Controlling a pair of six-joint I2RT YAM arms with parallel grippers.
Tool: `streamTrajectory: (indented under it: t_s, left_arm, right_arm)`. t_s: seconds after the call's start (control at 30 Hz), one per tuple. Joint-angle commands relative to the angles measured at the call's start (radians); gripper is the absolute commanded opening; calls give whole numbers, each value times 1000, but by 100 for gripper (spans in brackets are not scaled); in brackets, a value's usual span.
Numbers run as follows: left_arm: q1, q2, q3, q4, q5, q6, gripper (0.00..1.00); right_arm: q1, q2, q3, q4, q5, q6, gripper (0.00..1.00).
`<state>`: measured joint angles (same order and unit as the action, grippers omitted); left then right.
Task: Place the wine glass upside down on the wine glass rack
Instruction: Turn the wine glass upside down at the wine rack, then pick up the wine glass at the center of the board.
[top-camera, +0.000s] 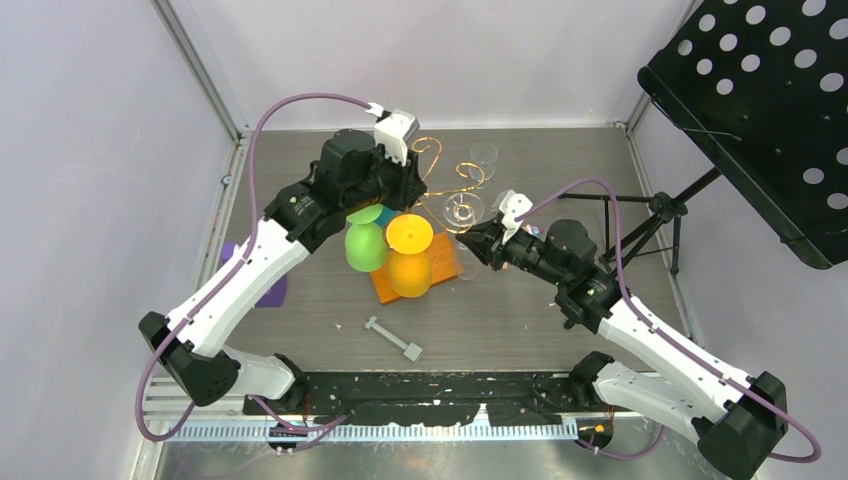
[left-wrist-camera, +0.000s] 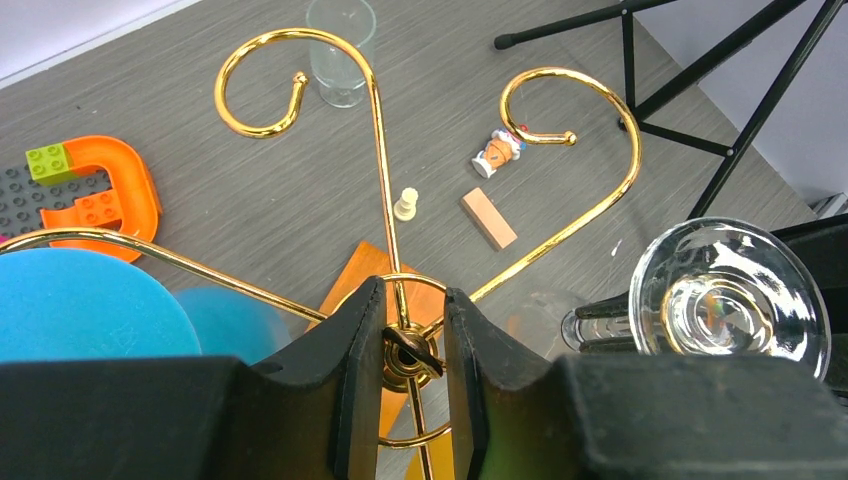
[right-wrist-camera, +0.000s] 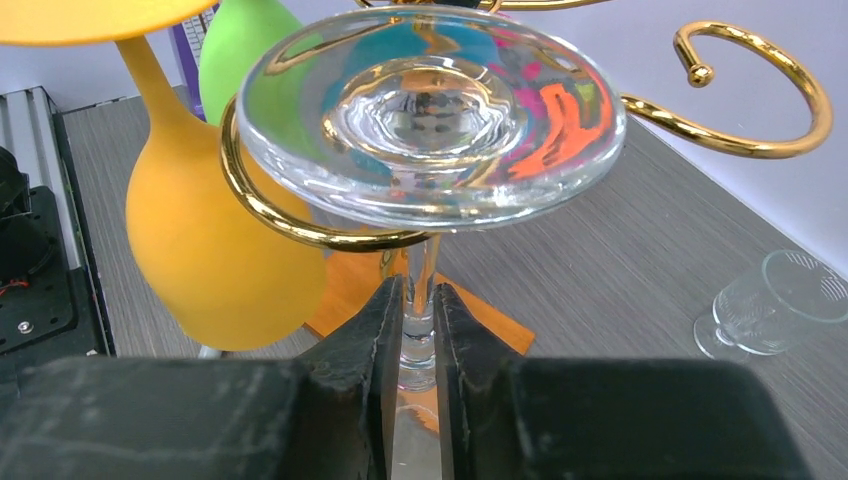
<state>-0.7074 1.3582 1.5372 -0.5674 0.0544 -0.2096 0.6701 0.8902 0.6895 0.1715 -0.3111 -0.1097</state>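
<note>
The wine glass rack (top-camera: 447, 188) is gold wire with curled arms on an orange base (top-camera: 388, 287). My left gripper (top-camera: 400, 190) is above its centre, and in the left wrist view the gripper (left-wrist-camera: 413, 295) is slightly open around the nut at the top of the rack's stem (left-wrist-camera: 412, 345). My right gripper (top-camera: 470, 240) is shut on the stem (right-wrist-camera: 421, 275) of a clear wine glass (right-wrist-camera: 430, 110), held upside down with its foot (top-camera: 463, 210) up. The foot sits just above one gold curl (right-wrist-camera: 300, 228), with the stem inside the curl. The bowl is hidden below the fingers.
A yellow glass (top-camera: 410, 255), a green glass (top-camera: 365, 245) and a blue one (left-wrist-camera: 70, 310) hang on the rack. A small clear glass (top-camera: 484, 155) stands at the back. Lego pieces (left-wrist-camera: 100, 190), a pawn (left-wrist-camera: 406, 204), a wooden block (left-wrist-camera: 489, 218), a grey bolt (top-camera: 392, 338) and a tripod (top-camera: 650, 215) lie around.
</note>
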Motion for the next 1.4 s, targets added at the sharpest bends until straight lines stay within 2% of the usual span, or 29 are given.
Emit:
streamTrajectory:
  t_s: [0.0,0.13,0.23,0.4,0.7,1.03,1.17,1.27,1.37]
  left_arm:
    - [0,-33,-8,60,14,-19,28]
    - [0,-41,-5,64,16,-17,29]
    - [0,-49,-5,67,11,-17,31]
    - [0,-73,-14,85,0,-22,31]
    - [0,-115,34,92,-5,-11,43]
    - [22,-261,56,83,-80,33,50]
    - [127,-348,-8,77,-87,-1,52]
    - [286,-390,-62,80,10,-67,52]
    - [449,-361,-88,51,116,-132,52]
  right_arm:
    - [-2,-10,23,55,2,-6,22]
    - [-3,0,32,51,-5,-12,30]
    - [-2,4,41,41,-14,-20,44]
    - [-1,-5,45,34,-36,-23,60]
    - [-2,-104,48,0,-5,-39,74]
    - [-3,-275,16,-116,60,-87,76]
    - [-4,-337,1,-140,126,-67,76]
    - [-2,-376,-1,-145,184,-22,78]
    - [-3,-374,20,-194,218,30,79]
